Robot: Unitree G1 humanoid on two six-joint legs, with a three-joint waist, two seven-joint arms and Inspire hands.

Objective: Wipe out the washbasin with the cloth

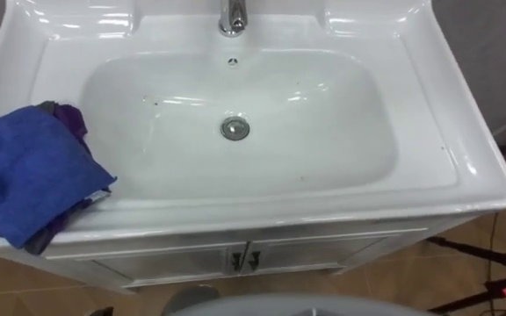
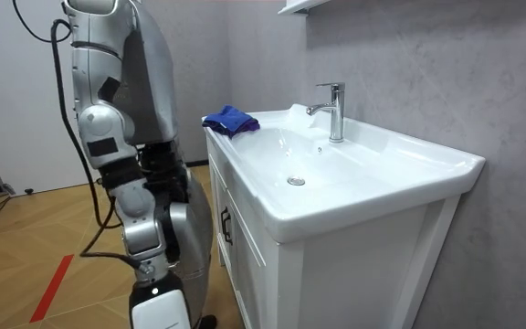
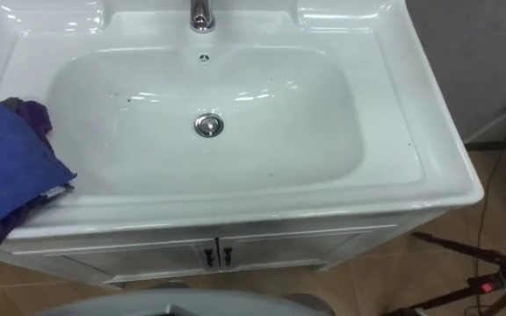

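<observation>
Closest to us, cabinet doors point(image 1: 244, 259) sit shut under the basin's point(image 1: 464, 167) front rim, where we see a blue cloth point(image 1: 25, 175) bunched on the front-left corner, no hand on it; of either hand's fingers we cannot tell the state. Farther in, the bowl holds just a metal drain point(image 1: 234, 128) and some dark specks point(image 1: 304, 175), with the faucet point(image 1: 233, 16) behind. We judge this fits either cloth waiting before wiping or set down after, specks suggesting wiping is still due.

White cabinet point(image 1: 235, 254) (dark door handles), wood floor point(image 2: 35, 238), grey wall point(image 2: 409, 73).
</observation>
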